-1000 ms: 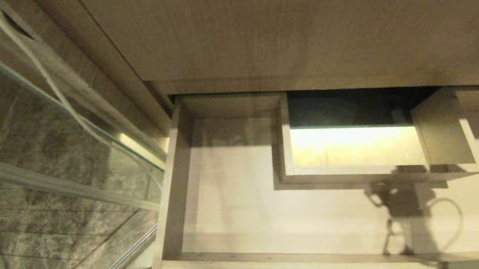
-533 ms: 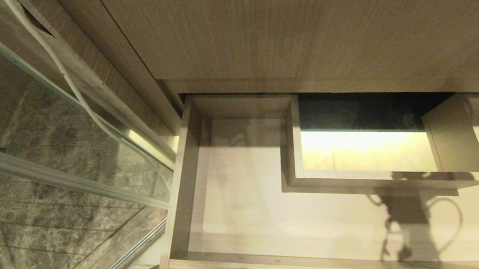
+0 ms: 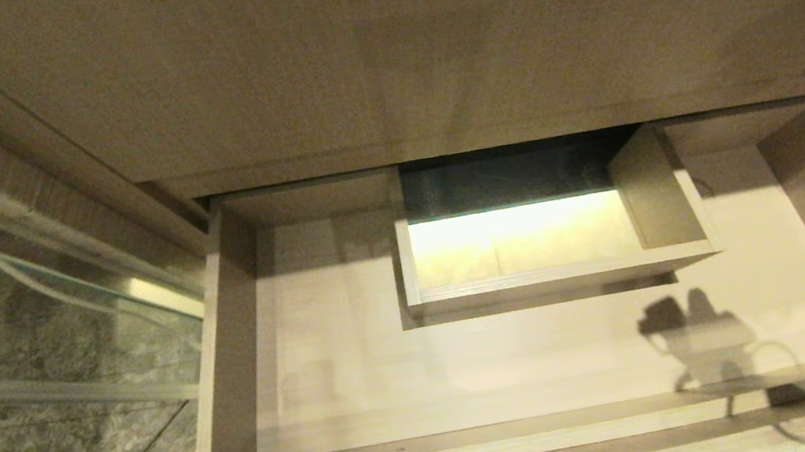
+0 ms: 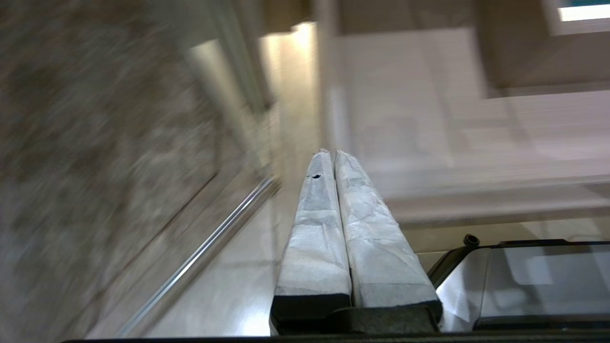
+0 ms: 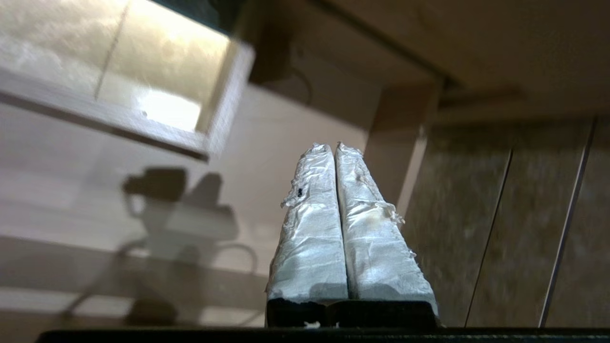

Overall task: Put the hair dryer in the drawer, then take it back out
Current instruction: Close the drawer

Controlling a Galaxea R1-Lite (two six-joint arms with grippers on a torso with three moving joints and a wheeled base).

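Note:
The drawer (image 3: pixel 222 355) stands pulled open in the head view, wide and shallow, in light wood grain. A boxed cutout (image 3: pixel 532 283) sits at its middle back, and its pale floor is bare. The hair dryer is out of view in every frame. Neither gripper shows in the head view. My right gripper (image 5: pixel 332 146) hangs shut and empty above the drawer's right part, near the cutout (image 5: pixel 143 128); its shadow (image 3: pixel 700 335) falls on the drawer floor. Beside the drawer's left end, my left gripper (image 4: pixel 332 152) is shut on nothing.
A taller wood panel (image 3: pixel 381 52) rises above the drawer. A glass partition (image 3: pixel 37 317) and a marbled surface lie to the left. Dark tiles (image 5: pixel 524 214) border the drawer's right side. Part of my own base (image 4: pixel 524 281) shows in the left wrist view.
The whole head picture has shifted: the camera has turned, so the drawer now sits squarer and more centred, with less of the glass at left. Nothing in the drawer has moved.

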